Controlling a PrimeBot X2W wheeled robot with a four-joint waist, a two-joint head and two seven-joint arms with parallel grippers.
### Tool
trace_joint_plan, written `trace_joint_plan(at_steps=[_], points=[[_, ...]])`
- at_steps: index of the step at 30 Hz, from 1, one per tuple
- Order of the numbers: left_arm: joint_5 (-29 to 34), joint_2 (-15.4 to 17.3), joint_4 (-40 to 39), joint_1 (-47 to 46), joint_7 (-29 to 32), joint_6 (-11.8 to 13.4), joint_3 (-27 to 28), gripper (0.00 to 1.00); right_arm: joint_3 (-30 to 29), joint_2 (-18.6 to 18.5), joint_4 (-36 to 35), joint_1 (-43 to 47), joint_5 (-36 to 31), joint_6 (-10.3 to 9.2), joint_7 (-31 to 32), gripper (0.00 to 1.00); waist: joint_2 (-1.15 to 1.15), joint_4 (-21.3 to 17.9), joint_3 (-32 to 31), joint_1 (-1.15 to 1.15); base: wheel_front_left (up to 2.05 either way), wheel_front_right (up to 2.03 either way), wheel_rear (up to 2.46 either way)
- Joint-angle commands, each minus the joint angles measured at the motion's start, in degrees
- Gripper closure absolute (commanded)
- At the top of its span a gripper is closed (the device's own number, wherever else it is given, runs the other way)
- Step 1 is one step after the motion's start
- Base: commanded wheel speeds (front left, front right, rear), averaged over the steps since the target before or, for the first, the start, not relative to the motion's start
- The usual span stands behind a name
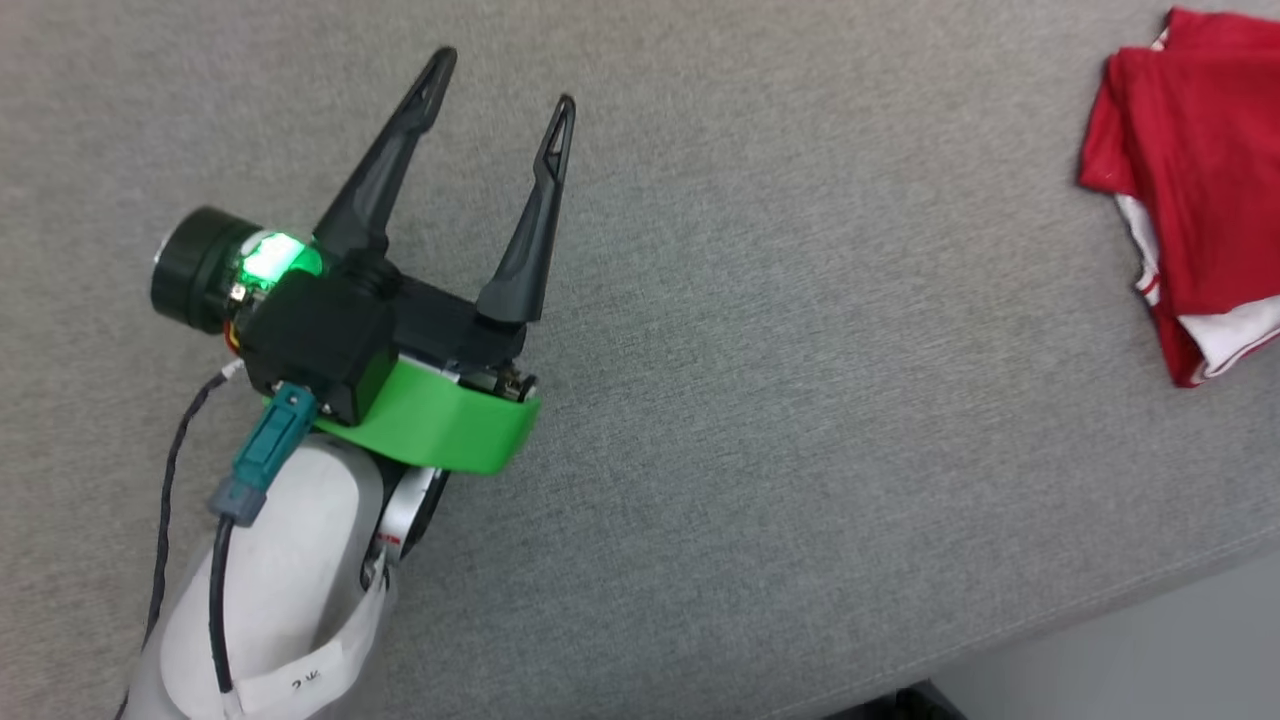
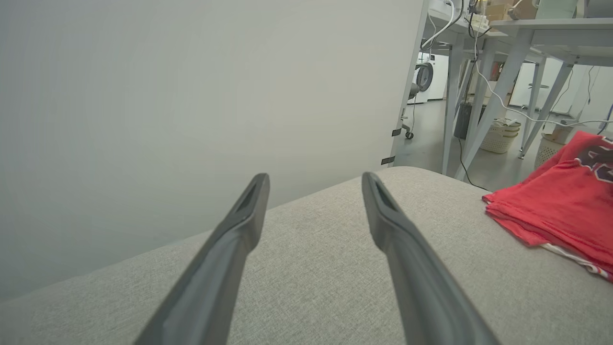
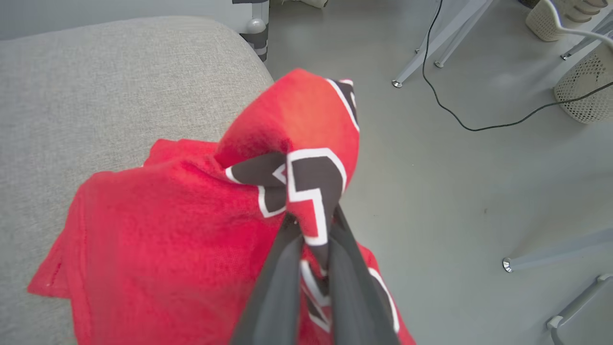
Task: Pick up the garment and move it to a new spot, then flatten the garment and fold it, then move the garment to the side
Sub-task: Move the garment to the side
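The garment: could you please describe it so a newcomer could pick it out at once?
Take the wide grey fabric surface and look to its upper right in the head view. There lies the garment, folded red cloth with white trim, one fold pinched by the right gripper. The sole cloth there, it bears white-outlined black print.

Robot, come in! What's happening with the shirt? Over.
Left pincer open, empty. Right pincer shut on red shirt. Shirt bunched at edge of grey cushion.
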Motion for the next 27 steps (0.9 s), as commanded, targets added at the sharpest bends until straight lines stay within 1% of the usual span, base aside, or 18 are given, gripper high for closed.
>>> trace_joint_plan(at_steps=[1,5,8,10,11,12,20,24,27], points=[[0.63,0.64,-0.72,-1.63,0.27,-0.38,-0.13,0.00,-0.24,0.33,1.16,-1.64,-0.71,-0.05,-1.57,1.00,0.00,0.00,8.43,-0.01,0.00,0.00,0.00],[1.26,1.14,-1.50,-3.83,0.75,-0.76,-0.29,0.00,-1.00,1.44,6.32,-4.57,-3.13,-0.05,-6.70,1.00,0.00,0.88,11.33,-0.01,0.00,0.00,0.00],[1.50,1.24,-1.60,-4.59,0.67,-0.78,-0.43,0.00,-1.85,2.33,10.15,-5.99,-4.64,-0.05,-9.67,1.00,0.00,1.54,12.19,-0.01,0.00,0.00,0.00],[1.51,1.21,-1.55,-4.77,0.37,-0.76,-0.53,0.00,-2.21,2.61,12.54,-6.63,-5.79,-0.05,-11.46,0.64,0.00,2.02,12.15,-0.01,0.00,0.00,0.00],[1.49,1.15,-1.48,-4.74,0.13,-0.70,-0.61,0.00,-2.47,2.74,13.73,-6.95,-6.22,-0.05,-12.38,0.14,0.00,2.31,11.92,-0.01,0.00,0.00,0.00],[1.45,1.10,-1.37,-4.65,-0.06,-0.66,-0.69,0.00,-2.66,2.74,14.63,-7.15,-6.70,-0.05,-13.11,0.00,0.00,2.52,11.64,-0.01,0.00,0.00,0.00],[0.36,-0.03,0.85,-2.92,-2.50,0.12,-1.09,0.00,-4.70,1.38,20.16,-7.48,-11.77,-0.05,-21.41,0.00,0.00,4.66,7.01,-0.01,0.00,0.00,0.00],[-0.59,-0.78,2.98,-0.89,-3.70,0.73,-1.19,0.00,-5.45,0.53,21.93,-6.88,-14.28,-0.05,-25.99,0.00,0.00,5.73,2.89,-0.01,0.00,0.00,0.00],[-1.55,-1.30,5.05,1.63,-4.50,1.43,-1.05,0.00,-4.66,1.22,22.31,-5.66,-13.50,-0.05,-28.74,0.00,0.00,6.42,-1.13,-0.01,0.00,0.00,0.00]])
